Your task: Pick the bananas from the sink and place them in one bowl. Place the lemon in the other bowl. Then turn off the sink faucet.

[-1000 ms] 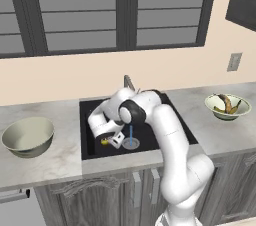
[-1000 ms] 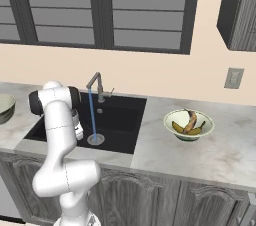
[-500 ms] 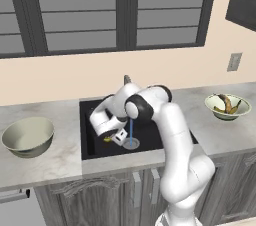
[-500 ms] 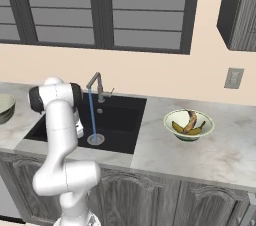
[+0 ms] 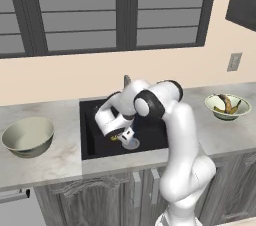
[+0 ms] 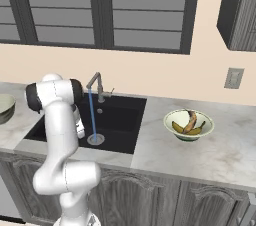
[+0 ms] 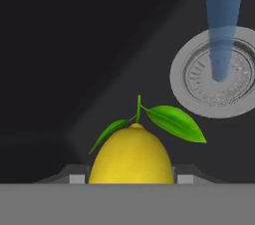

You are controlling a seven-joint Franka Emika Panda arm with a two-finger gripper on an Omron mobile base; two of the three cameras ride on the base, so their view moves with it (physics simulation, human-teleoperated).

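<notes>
The gripper (image 7: 131, 179) sits low in the sink (image 5: 92, 135), its two fingertips narrowed on either side of the lemon (image 7: 131, 155), apparently gripping it (contact itself is hidden). The lemon lies beside the drain (image 7: 216, 72), near running water (image 7: 221, 20). It looks light, firm, wet and roundish, so a squeeze across its widest middle should hold best

My claw (image 7: 130, 179) sits low in the sink (image 5: 95, 137), the lemon (image 7: 131, 155) between its tips. Ahead and to one side, the water stream (image 7: 222, 25) falls onto the drain (image 7: 217, 72). The black floor straight ahead lies bare; basin walls hem every side.
</notes>
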